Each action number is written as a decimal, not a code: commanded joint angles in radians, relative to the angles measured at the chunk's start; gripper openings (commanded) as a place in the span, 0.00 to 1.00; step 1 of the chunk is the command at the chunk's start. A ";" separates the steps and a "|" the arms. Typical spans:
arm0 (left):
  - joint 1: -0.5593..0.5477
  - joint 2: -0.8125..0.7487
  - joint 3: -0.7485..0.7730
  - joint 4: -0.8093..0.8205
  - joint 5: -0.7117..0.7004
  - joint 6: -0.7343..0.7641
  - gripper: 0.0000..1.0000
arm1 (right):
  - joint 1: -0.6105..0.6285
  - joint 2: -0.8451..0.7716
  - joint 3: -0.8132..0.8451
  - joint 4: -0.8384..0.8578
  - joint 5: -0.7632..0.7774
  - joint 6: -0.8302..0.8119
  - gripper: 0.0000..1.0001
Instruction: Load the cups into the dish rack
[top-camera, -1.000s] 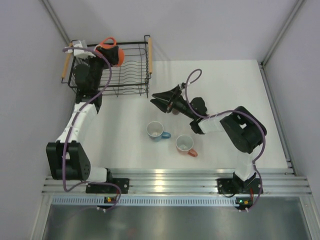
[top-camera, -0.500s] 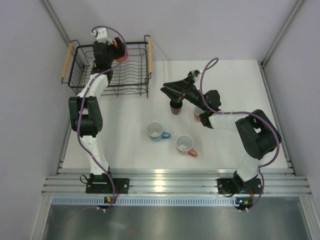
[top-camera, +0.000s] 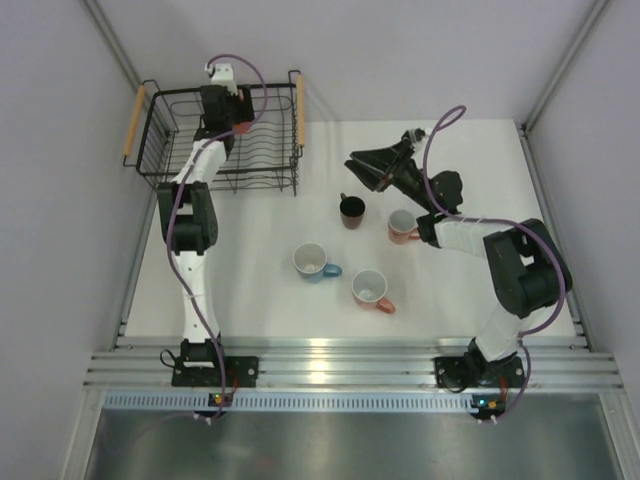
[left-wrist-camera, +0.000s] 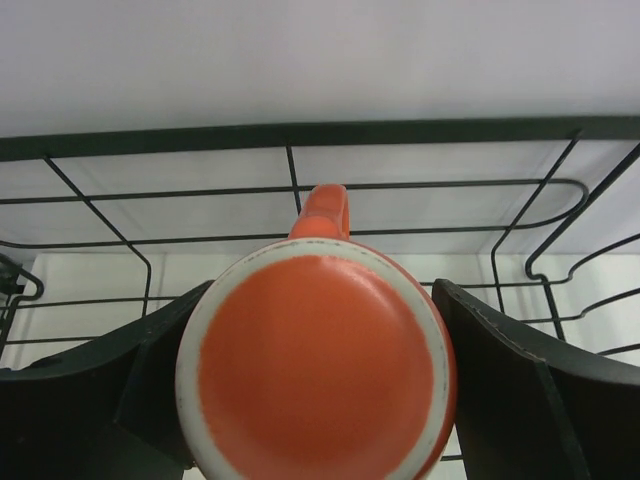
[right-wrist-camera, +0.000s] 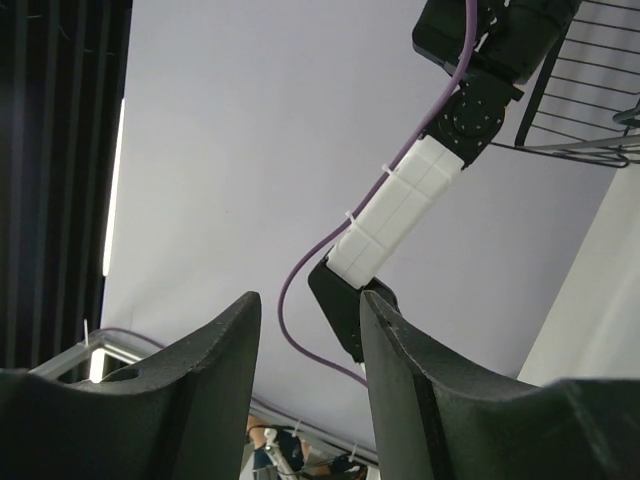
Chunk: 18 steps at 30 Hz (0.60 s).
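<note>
My left gripper (top-camera: 228, 112) reaches over the black wire dish rack (top-camera: 270, 150) and is shut on the orange mug (top-camera: 241, 126). In the left wrist view the orange mug (left-wrist-camera: 315, 365) shows its base between my fingers (left-wrist-camera: 500, 380), handle pointing away, above the rack wires (left-wrist-camera: 300, 135). My right gripper (top-camera: 362, 166) is open and empty, raised behind the dark mug (top-camera: 351, 210). In its wrist view the right gripper (right-wrist-camera: 308, 310) faces the wall. A pink mug (top-camera: 402, 226), a light blue mug (top-camera: 312, 261) and another pink mug (top-camera: 370, 288) stand on the table.
The rack's wooden handles (top-camera: 133, 125) sit at its left and right sides, near the back left wall. The rack corner (right-wrist-camera: 590, 90) and my left arm show in the right wrist view. The white table edge (top-camera: 560, 300) runs along the right wall.
My left gripper has swung the orange mug rightward over the rack's back. My right gripper has moved clear of the dark mug, which stands on the table, and has lifted away to the back right.
</note>
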 joint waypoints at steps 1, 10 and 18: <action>0.029 -0.009 0.033 0.086 -0.014 0.047 0.00 | -0.025 -0.027 0.008 0.400 -0.014 -0.003 0.45; 0.045 0.123 0.176 0.017 0.000 0.037 0.00 | -0.050 -0.031 -0.002 0.414 -0.018 0.006 0.45; 0.057 0.163 0.180 0.006 0.017 0.037 0.00 | -0.074 -0.036 -0.009 0.411 -0.020 0.003 0.46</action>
